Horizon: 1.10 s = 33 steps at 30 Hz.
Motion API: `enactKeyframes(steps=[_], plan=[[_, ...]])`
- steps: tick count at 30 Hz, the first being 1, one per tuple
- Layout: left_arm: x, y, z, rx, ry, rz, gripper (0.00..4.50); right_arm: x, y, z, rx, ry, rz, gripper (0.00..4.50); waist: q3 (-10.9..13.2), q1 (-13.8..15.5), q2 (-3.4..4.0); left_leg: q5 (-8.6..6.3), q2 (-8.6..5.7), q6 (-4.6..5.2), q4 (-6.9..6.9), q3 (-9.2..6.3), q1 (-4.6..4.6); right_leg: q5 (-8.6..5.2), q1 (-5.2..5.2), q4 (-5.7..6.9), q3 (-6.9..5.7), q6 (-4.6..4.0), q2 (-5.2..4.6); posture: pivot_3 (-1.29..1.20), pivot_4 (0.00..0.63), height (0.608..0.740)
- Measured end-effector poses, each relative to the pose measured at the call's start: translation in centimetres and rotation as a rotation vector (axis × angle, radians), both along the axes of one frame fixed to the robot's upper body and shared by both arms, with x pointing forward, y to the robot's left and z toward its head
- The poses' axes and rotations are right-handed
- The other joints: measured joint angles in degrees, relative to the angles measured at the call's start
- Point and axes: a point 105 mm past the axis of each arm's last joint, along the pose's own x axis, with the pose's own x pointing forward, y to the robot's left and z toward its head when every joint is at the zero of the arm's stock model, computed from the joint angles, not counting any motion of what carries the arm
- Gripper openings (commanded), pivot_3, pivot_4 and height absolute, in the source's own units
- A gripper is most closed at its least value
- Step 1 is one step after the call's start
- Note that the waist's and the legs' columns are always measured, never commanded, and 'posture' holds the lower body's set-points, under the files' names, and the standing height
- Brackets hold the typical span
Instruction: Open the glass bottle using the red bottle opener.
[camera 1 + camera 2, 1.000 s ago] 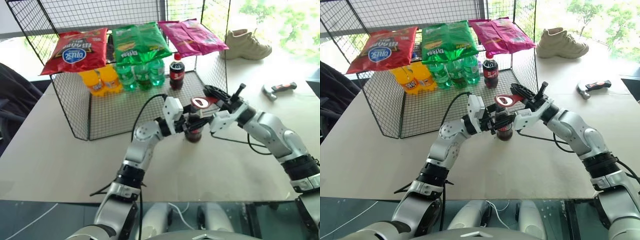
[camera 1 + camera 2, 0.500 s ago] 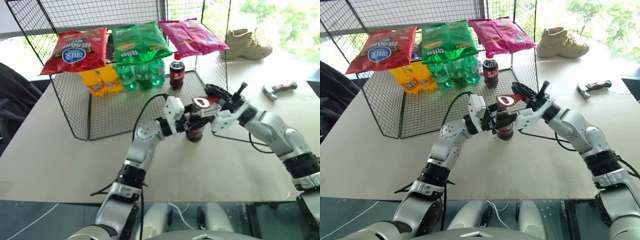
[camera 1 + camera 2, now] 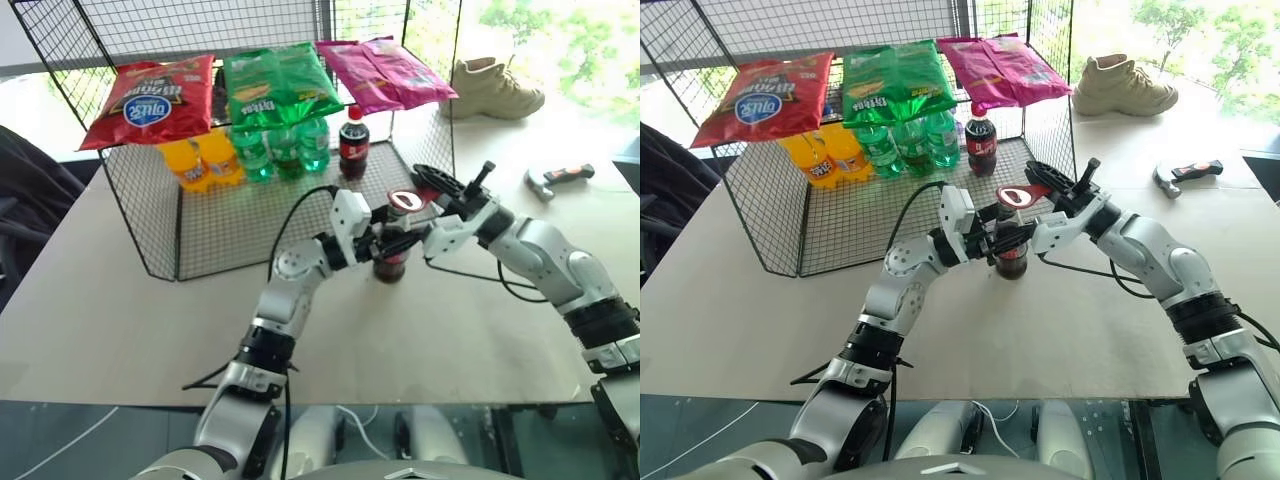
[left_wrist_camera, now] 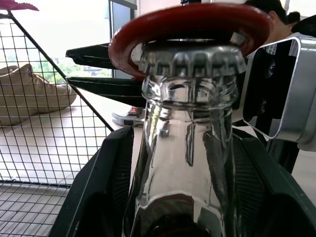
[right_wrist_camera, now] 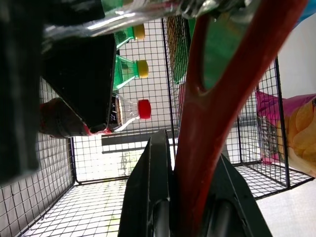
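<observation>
While capped, glass bottle [image 4: 185, 148] under red bottle opener [image 4: 190, 22]

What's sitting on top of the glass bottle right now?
The red bottle opener has its ring head set over the crown cap of the glass bottle, held by the right claw. The ring's far rim is visible beyond the cap.

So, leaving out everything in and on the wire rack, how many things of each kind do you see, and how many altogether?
Glass bottle: 1
Red bottle opener: 1
Hammer: 1
Shoe: 1
Total: 4
</observation>
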Motion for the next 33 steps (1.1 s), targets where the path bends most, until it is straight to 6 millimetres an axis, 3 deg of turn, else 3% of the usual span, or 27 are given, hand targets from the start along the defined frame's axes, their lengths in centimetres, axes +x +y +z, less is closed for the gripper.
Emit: enactKeyframes(steps=[8, 11, 14, 16, 25, 33], plan=[[0.1, -0.1, 0.1, 0.001, -0.002, -0.002, 2.22, 0.1, -0.2, 0.2, -0.006, -0.048, -0.009, 0.0, 0.01, 0.01, 0.0, 0.0, 0.0, 0.0, 0.0, 0.0, -0.03, 0.0, -0.04, 0.0, 0.0, 0.0, 0.0, 0.0, 0.15, 0.74], [0.1, -0.3, 0.1, 0.001, 0.001, -0.006, 2.22, 0.2, -0.4, 2.4, -0.014, -0.137, -0.014, 0.0, 0.01, -0.12, 0.05, 0.0, 0.01, 0.0, -0.02, 0.05, -0.01, 0.0, -0.05, 0.0, 0.03, 0.0, 0.02, 0.0, 0.15, 0.74], [-0.2, -0.3, 0.0, 0.002, -0.006, -0.024, 2.22, 2.0, -3.8, 2.7, -0.015, -0.127, -0.166, 0.0, 0.01, 0.06, 0.01, 0.0, 0.03, 0.0, -0.06, -0.02, -0.07, -0.01, -0.07, -0.06, -0.02, -0.02, 0.03, 0.0, 0.15, 0.74], [-0.3, -0.3, 0.1, -0.002, -0.009, -0.03, 2.22, 2.4, -4.6, 2.2, -0.015, -0.109, -0.201, 0.0, 0.01, -0.15, 0.02, 0.0, 0.03, 0.0, -0.16, 0.1, -0.09, -0.01, -0.19, -0.08, 0.1, -0.02, 0.02, 0.0, 0.15, 0.74], [-0.3, -0.2, 0.1, 0.0, -0.011, -0.031, 2.22, 1.7, -3.4, 2.0, 0.089, -0.073, -0.118, 0.0, 0.01, -0.1, 0.01, 0.0, 0.06, 0.0, -0.16, 0.21, -0.16, 0.0, -0.3, -0.07, 0.19, -0.01, 0.02, 0.0, 0.15, 0.74], [-0.3, -0.2, 0.1, 0.001, -0.011, -0.03, 2.22, 1.5, -3.6, 0.7, 0.124, 0.017, -0.112, 0.0, 0.01, -0.2, 0.01, 0.0, 0.07, 0.0, -0.17, 0.22, -0.15, 0.0, -0.3, -0.05, 0.2, -0.01, 0.04, 0.0, 0.15, 0.74]])
